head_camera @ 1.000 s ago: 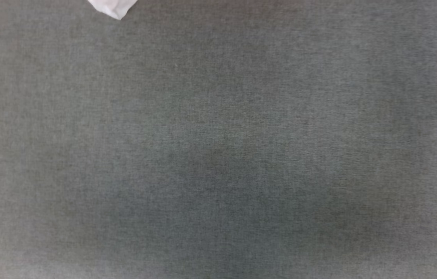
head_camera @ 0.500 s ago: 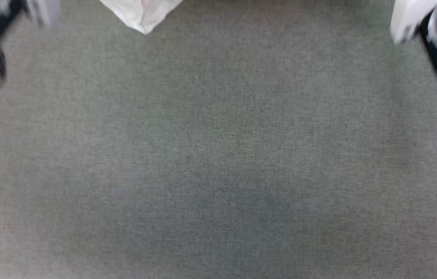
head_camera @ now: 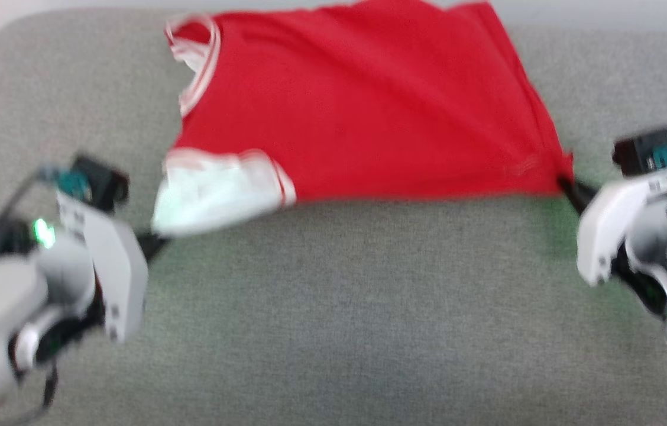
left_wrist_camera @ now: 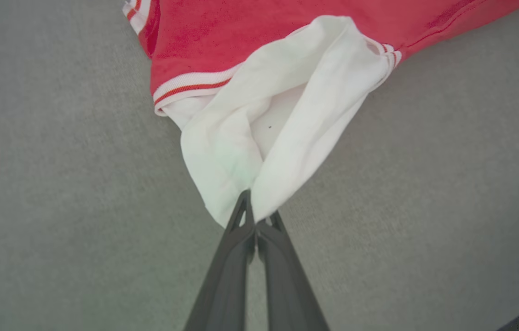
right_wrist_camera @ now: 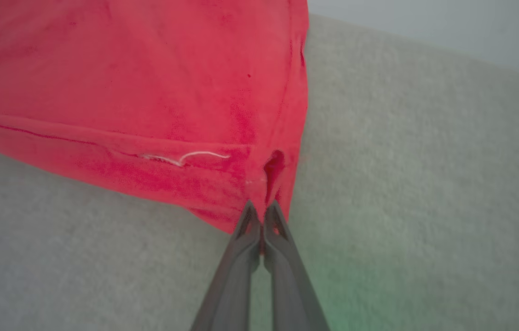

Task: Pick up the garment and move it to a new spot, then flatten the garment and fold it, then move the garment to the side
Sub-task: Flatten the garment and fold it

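Pinches the tip of the white sleeve (left_wrist_camera: 282, 110) at far left with the left gripper (left_wrist_camera: 256, 219), fingers pressed together on the bunched cloth. Holds that sleeve drawn to a point toward the gripper, cuff gaping, red-and-white trim at the seam with the red body. Has the garment (head_camera: 357, 112) spread across the far half of the grey cushion (head_camera: 333, 319), striped collar (head_camera: 197, 65) at far left, near edge stretched almost straight from one gripper to the other. Cannot tell whether that edge touches the cushion or hangs just above it. Pinches the red hem corner at far right with the right gripper (right_wrist_camera: 262, 209), fingers shut tight on it, creases fanning from the pinch across the cloth. Shows both pale wrists low at the sides in the head view, blurred.
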You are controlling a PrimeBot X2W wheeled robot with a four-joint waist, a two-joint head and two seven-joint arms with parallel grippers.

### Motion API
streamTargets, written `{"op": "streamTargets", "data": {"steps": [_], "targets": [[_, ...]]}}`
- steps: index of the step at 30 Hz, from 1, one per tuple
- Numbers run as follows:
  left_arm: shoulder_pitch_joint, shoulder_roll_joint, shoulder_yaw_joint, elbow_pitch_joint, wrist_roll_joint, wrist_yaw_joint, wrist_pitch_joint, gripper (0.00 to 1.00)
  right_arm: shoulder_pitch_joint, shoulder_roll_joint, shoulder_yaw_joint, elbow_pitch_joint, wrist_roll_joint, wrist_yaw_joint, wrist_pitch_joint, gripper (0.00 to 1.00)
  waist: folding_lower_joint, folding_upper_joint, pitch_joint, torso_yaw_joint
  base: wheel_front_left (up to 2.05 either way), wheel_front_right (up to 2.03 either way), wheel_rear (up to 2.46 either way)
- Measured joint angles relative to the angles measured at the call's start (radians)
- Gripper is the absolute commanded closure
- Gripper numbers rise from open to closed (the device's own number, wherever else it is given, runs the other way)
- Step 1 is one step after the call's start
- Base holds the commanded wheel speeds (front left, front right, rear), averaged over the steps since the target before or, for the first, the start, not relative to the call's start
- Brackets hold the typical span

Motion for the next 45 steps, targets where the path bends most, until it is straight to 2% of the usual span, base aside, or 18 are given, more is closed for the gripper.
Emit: {"op": "streamTargets", "data": {"steps": [5, 10, 18, 22, 26, 31, 36, 38, 41, 45], "targets": [[0.161, 0.099, -0.014, -0.214, -0.07, 0.121, 0.024, 1.0, 0.221, -0.096, -0.03, -0.225, 0.1, 0.0, 0.164, 1.0, 0.0, 0.0, -0.055, 0.0, 0.0, 0.0, 0.0], [0.282, 0.175, -0.02, -0.348, -0.118, 0.214, 0.024, 1.0, 0.43, -0.121, -0.112, -0.408, 0.143, 0.0, 0.328, 1.0, 0.0, 0.0, -0.094, 0.003, 0.0, 0.0, 0.0], [0.433, 0.228, -0.026, -0.47, -0.227, 0.303, 0.039, 1.0, 0.688, -0.119, -0.232, -0.655, 0.17, 0.0, 0.591, 1.0, 0.0, 0.0, -0.114, 0.002, 0.0, 0.0, 0.0], [0.503, 0.237, -0.029, -0.514, -0.275, 0.339, 0.062, 1.0, 0.786, -0.113, -0.279, -0.722, 0.197, 0.0, 0.688, 1.0, 0.0, 0.0, -0.114, -0.001, 0.0, 0.0, 0.0], [0.538, 0.241, -0.029, -0.546, -0.295, 0.364, 0.072, 1.0, 0.833, -0.104, -0.327, -0.77, 0.196, 0.0, 0.737, 1.0, 0.0, 0.0001, -0.11, -0.002, 0.0, 0.0, 0.0], [0.523, 0.267, -0.014, -0.585, -0.268, 0.382, 0.067, 1.0, 0.841, -0.078, -0.379, -0.798, 0.167, 0.0, 0.727, 1.0, 0.0, 0.0, -0.104, -0.004, 0.0, 0.0, 0.0], [0.411, 0.309, 0.036, -0.606, -0.152, 0.388, 0.073, 1.0, 0.768, -0.048, -0.406, -0.814, 0.1, 0.0, 0.679, 1.0, 0.0, 0.0001, -0.099, -0.009, 0.0, 0.0, 0.0], [0.355, 0.319, 0.062, -0.598, -0.1, 0.376, 0.088, 1.0, 0.725, -0.031, -0.404, -0.811, 0.074, 0.0, 0.66, 1.0, 0.0, 0.0, -0.097, -0.013, 0.0, 0.0, 0.0], [0.277, 0.312, 0.087, -0.563, -0.042, 0.329, 0.12, 1.0, 0.66, -0.016, -0.385, -0.786, 0.044, 0.0, 0.652, 1.0, 0.0, 0.0001, -0.091, -0.019, 0.0, 0.0, 0.0], [0.171, 0.257, 0.112, -0.458, 0.028, 0.243, 0.167, 1.0, 0.558, -0.015, -0.359, -0.72, 0.012, 0.0, 0.624, 1.0, 0.0, 0.0, -0.078, -0.027, 0.0, 0.0, 0.0]]}}
